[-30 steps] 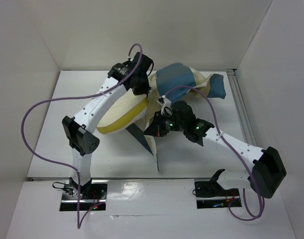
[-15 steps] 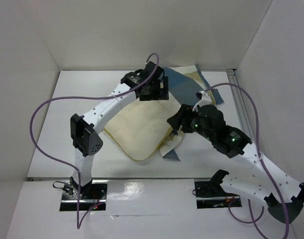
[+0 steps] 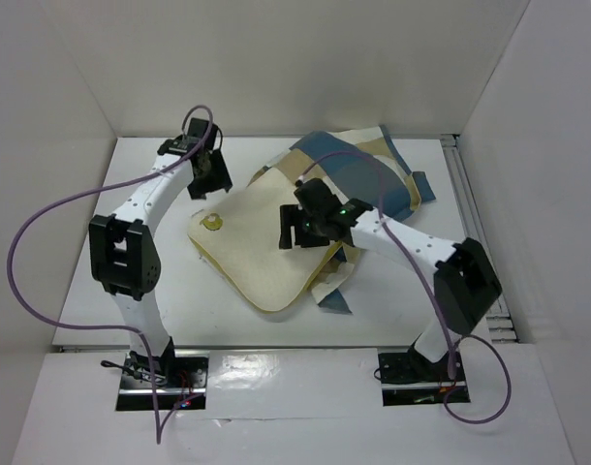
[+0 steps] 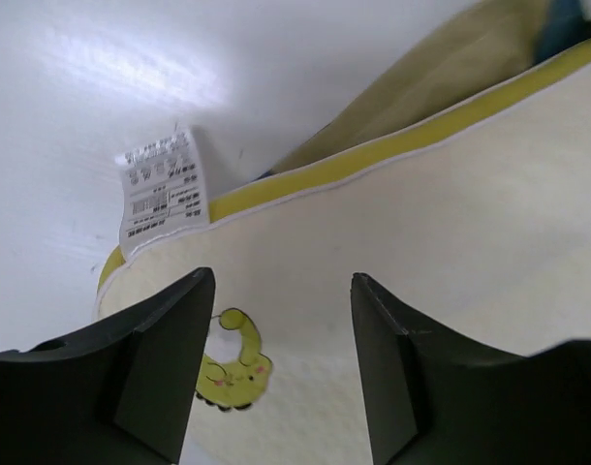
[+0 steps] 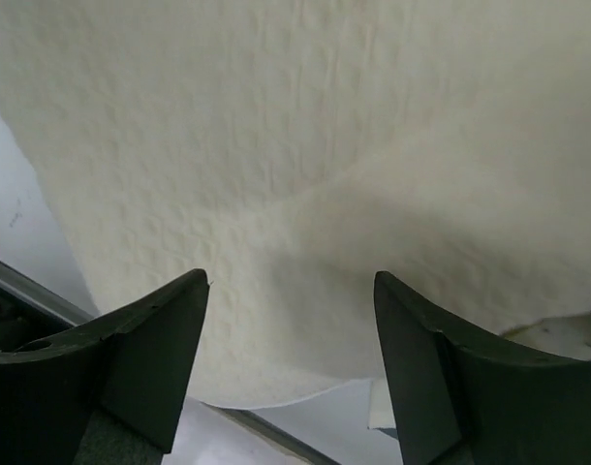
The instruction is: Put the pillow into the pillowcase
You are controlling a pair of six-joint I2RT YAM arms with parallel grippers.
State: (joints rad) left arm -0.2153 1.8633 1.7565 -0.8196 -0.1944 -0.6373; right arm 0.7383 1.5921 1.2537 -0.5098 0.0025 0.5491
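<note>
The left gripper [image 4: 281, 281] hangs with jaws spread and empty over the pillow's [image 3: 252, 252] logo corner, left of centre in the top view, with the white tag [image 4: 165, 189] just beyond. The right gripper [image 5: 291, 276], likewise spread and empty, hovers over the pillow's middle. The pillow lies on the table [image 3: 228, 325], overlapping the checked pillowcase [image 3: 363, 165], which spreads toward the upper right.

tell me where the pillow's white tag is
In the left wrist view, the white tag sits upper left, at the pillow's yellow-edged corner, beyond the left gripper and above the yellow logo.
</note>
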